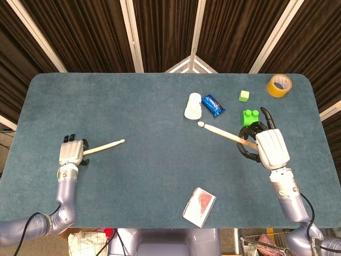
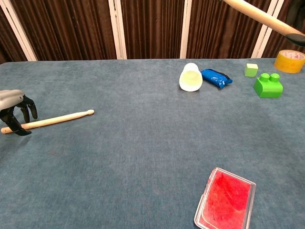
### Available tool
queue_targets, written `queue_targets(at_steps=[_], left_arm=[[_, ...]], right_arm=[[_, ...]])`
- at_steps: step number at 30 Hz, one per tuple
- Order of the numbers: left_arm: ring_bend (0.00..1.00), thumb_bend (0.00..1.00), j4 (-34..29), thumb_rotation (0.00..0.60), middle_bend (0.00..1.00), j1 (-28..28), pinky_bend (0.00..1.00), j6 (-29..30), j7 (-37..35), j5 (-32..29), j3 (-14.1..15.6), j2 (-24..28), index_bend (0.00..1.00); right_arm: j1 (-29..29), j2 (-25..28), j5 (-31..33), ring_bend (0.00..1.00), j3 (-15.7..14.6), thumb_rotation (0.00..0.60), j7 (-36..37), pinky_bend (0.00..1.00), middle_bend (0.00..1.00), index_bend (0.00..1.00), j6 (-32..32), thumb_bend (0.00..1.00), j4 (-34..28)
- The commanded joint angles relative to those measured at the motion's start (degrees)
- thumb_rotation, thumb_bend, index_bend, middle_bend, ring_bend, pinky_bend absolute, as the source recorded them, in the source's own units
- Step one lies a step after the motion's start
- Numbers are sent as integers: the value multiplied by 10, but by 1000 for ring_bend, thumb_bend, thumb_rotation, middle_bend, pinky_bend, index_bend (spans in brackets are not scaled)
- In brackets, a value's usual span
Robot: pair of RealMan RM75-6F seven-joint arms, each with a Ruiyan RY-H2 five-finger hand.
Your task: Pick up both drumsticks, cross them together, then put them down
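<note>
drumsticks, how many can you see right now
2. One drumstick lies on the table's left side with the left hand over its butt end; the other drumstick is held above the table by the right hand.

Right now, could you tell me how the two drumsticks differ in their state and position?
The right drumstick is lifted off the table, gripped by the right hand; the left drumstick lies flat on the table with the left hand over its butt end, not yet lifted. Both are pale wood with rounded tips that point toward the table's middle.
</note>
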Motion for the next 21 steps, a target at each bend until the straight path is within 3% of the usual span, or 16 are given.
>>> queue_targets(at_steps=[1,21], left_arm=[[80,385,-1,600,401,0,41,2,3,3,3,-3,408],[102,416,-14,600,472,-4,40,44,69,10,24,-24,479]], right_arm=[[0,0,1,423,0,600,-1,10,625,707,0,447,0],[-3,-2,5,423,2,600,-5,11,627,707,1,446,6]])
